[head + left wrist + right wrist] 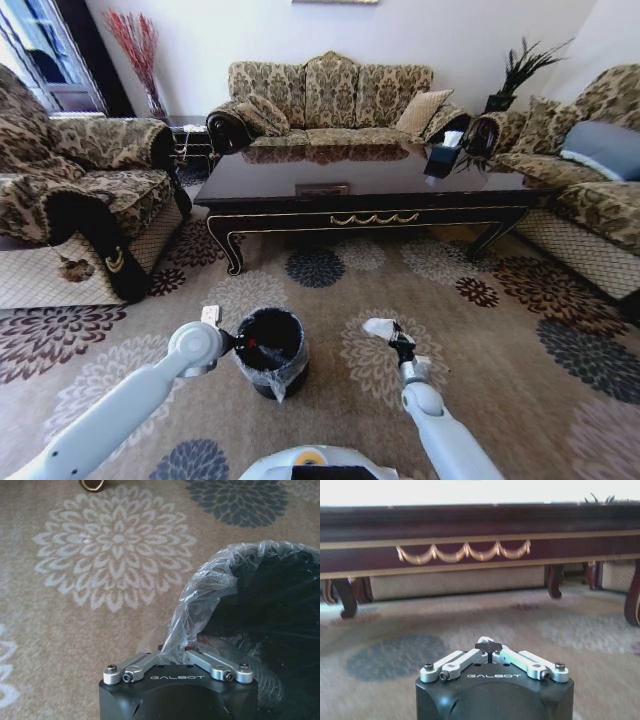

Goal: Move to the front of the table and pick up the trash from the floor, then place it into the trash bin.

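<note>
Carpet: L gripper jaws pinching trash bin liner.

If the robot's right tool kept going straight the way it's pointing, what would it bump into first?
Probably the table. The right tool, shut on a piece of white trash, points low across the floor at the table's gold-trimmed front. Nothing lies between them on the carpet, though it might slip under the apron; depth is hard to judge.

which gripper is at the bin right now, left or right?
The left gripper, touching the trash bin at its bag-lined rim. The right gripper hangs apart over the floor, pointing toward the table.
</note>
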`<state>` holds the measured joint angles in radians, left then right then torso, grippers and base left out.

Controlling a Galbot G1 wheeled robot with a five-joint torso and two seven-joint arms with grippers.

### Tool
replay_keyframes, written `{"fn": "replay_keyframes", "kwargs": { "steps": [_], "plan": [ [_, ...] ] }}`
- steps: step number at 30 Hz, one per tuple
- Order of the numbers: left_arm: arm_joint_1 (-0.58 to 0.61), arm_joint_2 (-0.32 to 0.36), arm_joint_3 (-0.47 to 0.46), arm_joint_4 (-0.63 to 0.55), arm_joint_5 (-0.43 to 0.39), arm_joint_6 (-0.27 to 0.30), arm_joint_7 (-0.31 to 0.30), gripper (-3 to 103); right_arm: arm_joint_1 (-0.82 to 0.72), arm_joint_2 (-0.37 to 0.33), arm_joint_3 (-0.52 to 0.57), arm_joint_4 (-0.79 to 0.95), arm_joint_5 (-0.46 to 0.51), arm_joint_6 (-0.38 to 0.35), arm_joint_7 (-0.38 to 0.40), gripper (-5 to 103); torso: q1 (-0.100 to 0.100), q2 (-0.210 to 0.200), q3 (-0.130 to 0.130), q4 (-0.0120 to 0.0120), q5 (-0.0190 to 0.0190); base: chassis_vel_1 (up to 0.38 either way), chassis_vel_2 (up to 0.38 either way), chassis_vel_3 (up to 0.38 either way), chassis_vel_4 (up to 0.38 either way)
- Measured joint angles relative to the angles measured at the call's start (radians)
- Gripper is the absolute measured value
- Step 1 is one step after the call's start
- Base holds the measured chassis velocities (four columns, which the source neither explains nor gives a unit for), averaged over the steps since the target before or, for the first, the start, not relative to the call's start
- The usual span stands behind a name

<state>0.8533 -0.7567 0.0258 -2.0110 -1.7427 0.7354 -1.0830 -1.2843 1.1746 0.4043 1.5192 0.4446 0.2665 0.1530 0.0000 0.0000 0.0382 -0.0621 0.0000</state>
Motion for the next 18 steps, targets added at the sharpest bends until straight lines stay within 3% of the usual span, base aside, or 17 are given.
{"fn": "replay_keyframes", "kwargs": {
  "steps": [8,11,18],
  "plan": [
    [-0.106,-0.033,0.077,0.026,-0.025,0.000,-0.019,0,-0.079,-0.083,0.023,0.247,0.023,-0.030,0.022,0,0.000,0.000,0.000,0.0004,0.0003,0.000,0.000,0.000,0.000],
    [-0.170,-0.089,0.147,0.063,-0.030,0.000,-0.026,0,-0.124,-0.151,0.043,0.362,0.022,-0.039,0.028,0,0.000,0.000,0.000,0.0000,0.0001,0.000,0.000,0.000,0.000],
    [-0.244,-0.193,0.257,0.120,-0.028,0.000,-0.038,0,-0.193,-0.215,0.076,0.506,0.022,-0.043,0.029,0,0.000,0.000,0.000,0.0000,0.0002,0.000,0.000,0.000,0.000]
  ]
}}
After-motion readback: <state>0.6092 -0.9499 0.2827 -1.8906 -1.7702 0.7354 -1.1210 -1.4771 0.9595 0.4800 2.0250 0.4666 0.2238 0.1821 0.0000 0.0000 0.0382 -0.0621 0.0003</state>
